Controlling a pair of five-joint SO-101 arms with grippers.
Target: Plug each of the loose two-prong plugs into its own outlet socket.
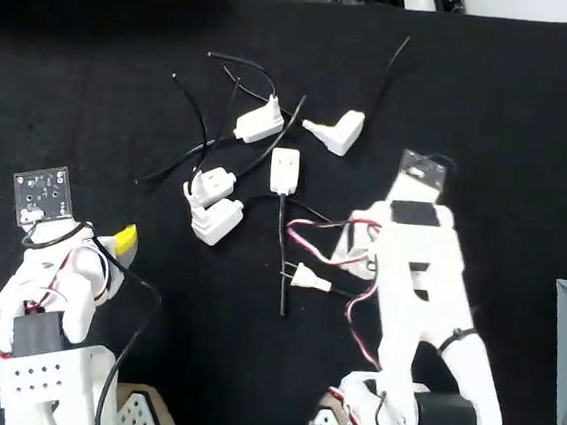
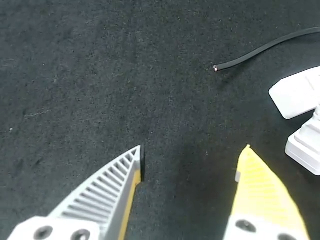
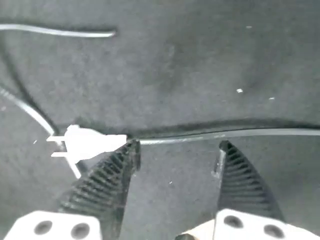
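Desk (image 1: 534, 116): black cloth throughout, carrying both arms and all task items.

Right arm (image 1: 423, 276): stretched forward over mid-desk, judged so placed to bring its claw down beside the loose plug (image 1: 307, 277).

Left arm (image 1: 48, 310): folded close to its base, well apart from the plug; judged parked to leave the other arm room.

Sockets (image 1: 259, 122): white blocks clustered beyond the arms, black leads tangled among them. Too small to tell which are sockets and which are plug bodies, or whether any pair is mated.

Right claw (image 3: 175, 146): wide and empty, low over the cloth, fingers spaced along the cable (image 3: 270, 132) just behind the plug, one fingertip at the plug's rear. Judged a line-up for a grasp near the plug body, not farther along the thin lead, which would likely flex and slip.

Left claw (image 2: 193, 148): wide and empty above bare cloth, two white blocks just beside it.

Plug: flat on the desk, prongs pointing away from the right claw, apart from the sockets, not inserted.

Lead end (image 2: 215, 67): cut, loose on the cloth.
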